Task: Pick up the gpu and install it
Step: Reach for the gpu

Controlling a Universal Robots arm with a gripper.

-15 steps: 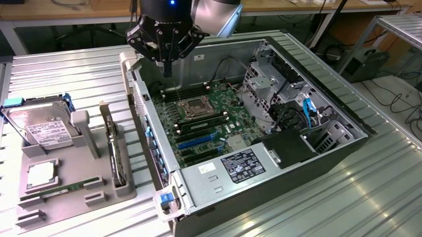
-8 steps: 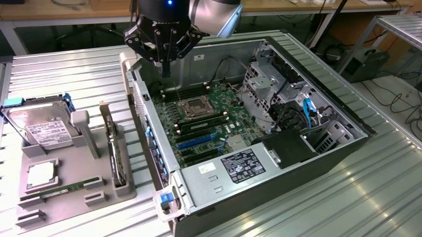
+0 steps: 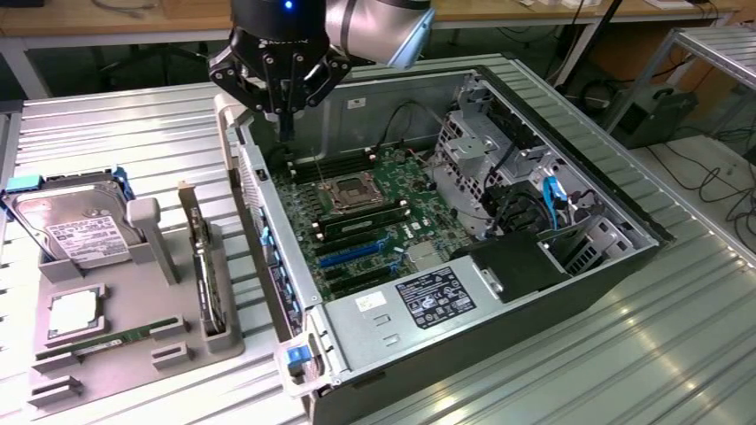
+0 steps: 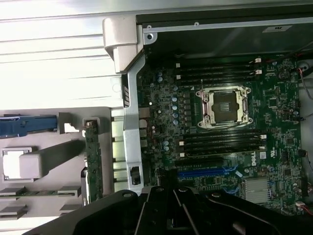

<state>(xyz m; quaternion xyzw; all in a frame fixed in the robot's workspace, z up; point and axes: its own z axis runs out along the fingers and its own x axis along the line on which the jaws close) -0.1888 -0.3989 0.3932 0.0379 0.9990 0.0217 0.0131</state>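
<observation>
Nearest, in the grey plastic tray (image 3: 165, 301), the gpu (image 3: 204, 266), a slim dark card with a silver bracket strip, is stood on edge. Farther back, above the open metal computer case (image 3: 366, 329), the black gripper (image 3: 285, 135) is held shut and empty. The pick seems unstarted, calling for opened jaws over the card.

the gpu (image 3: 204, 266) is dark, with a silver bracket strip. its holder (image 3: 142, 341) is pale grey. the hard drive (image 3: 71, 226) is silver with a white label, and the clip (image 3: 24, 183) beside it is blue. the motherboard (image 3: 366, 221) is green with blue and black slots. the pincer (image 3: 285, 137) is black. the tabletop (image 3: 119, 133) is shiny silver, patterned with parallel ribs.
</observation>
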